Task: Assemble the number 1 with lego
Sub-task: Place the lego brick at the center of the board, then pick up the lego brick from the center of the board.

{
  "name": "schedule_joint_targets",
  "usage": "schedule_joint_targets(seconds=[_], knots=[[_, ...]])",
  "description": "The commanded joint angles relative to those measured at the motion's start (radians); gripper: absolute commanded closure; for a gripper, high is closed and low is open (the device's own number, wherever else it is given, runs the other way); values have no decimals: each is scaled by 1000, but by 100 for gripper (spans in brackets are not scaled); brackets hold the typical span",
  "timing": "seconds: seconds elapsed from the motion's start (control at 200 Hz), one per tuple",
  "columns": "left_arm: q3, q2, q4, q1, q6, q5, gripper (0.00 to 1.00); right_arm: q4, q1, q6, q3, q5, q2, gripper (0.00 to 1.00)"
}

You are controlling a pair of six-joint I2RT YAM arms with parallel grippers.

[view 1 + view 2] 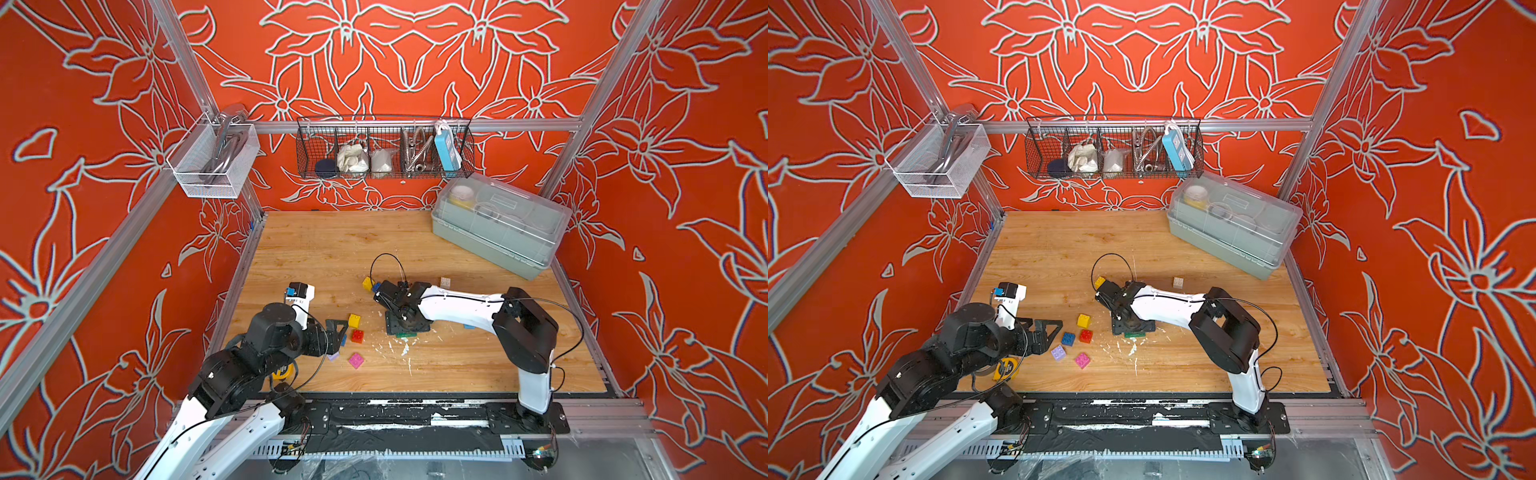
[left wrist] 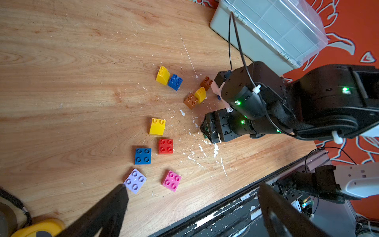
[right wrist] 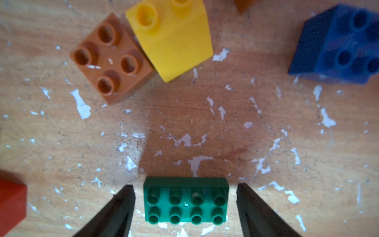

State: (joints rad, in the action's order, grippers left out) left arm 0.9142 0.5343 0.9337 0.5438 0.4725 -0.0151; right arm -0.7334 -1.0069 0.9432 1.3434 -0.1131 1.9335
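The dark green flat brick [image 3: 186, 202] is lying studs-up on the flecked surface [image 3: 184, 115], sitting squarely between the right fingers [image 3: 118, 209]. These are standing released, with a slim gap at each short end. The step looks like setting down a base piece for the 1, which the right fingers have just let go. The left fingers [image 2: 106, 211] are hanging spread wide near the lilac brick [image 2: 135, 181], holding nothing.
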Motion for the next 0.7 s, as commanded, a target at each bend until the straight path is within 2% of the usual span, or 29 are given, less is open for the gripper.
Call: schedule_joint_targets(seconds=[0.0,0.115,0.24,0.345,0.546,0.696], knots=[[-11,6,-2,5,2,9,1,-59,-8,-23,18,-36,-23,14],[-10,4,-1,6,4,9,1,-91,-43,-91,47,-55,-71,14],[-12,-10,-2,5,5,12,1,-26,-127,-250,57,64,-105,19],[-12,-19,-1,5,9,19,1,-18,-202,-333,79,105,-92,21],[-10,-53,7,5,17,42,1,60,-274,-387,113,187,-21,26],[-12,-102,10,5,25,62,1,43,-282,-396,175,182,43,26]])
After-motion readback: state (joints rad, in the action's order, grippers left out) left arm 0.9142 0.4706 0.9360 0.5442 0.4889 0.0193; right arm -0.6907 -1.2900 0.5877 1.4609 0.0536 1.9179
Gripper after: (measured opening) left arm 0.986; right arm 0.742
